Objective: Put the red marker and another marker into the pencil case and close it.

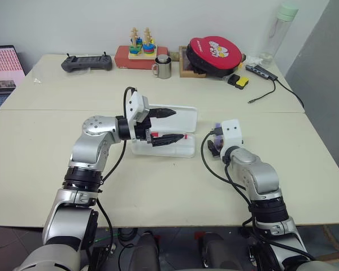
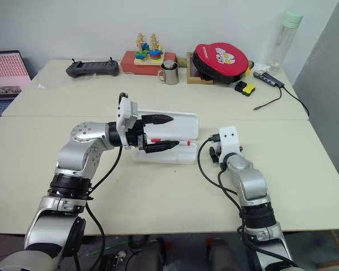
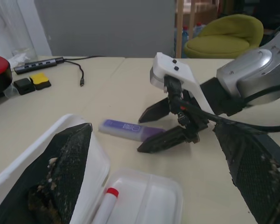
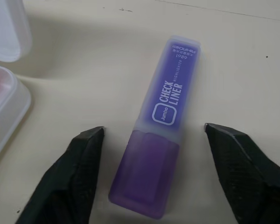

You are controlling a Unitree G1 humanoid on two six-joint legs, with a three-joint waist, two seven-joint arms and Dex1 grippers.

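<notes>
The pencil case (image 1: pixel 183 117) lies open in the middle of the table, its lid tipped back. The red marker (image 3: pixel 107 204) rests in its tray. My left gripper (image 1: pixel 178 124) hovers over the case, pointing to the right, open with nothing between its fingers. To the right of the case, the short purple marker (image 4: pixel 165 119) lies flat on the table. My right gripper (image 4: pixel 154 130) is lowered over it and open. One finger (image 4: pixel 84 163) stands on each side of the marker's cap end, apart from it.
Along the table's back edge stand a black controller (image 1: pixel 86 62), a wooden stacking toy (image 1: pixel 141 45), a metal mug (image 1: pixel 163 68), a red round pouch (image 1: pixel 214 53), a yellow-black object (image 1: pixel 239 82), a cabled hub (image 1: pixel 263 72) and a bottle (image 1: pixel 279 31).
</notes>
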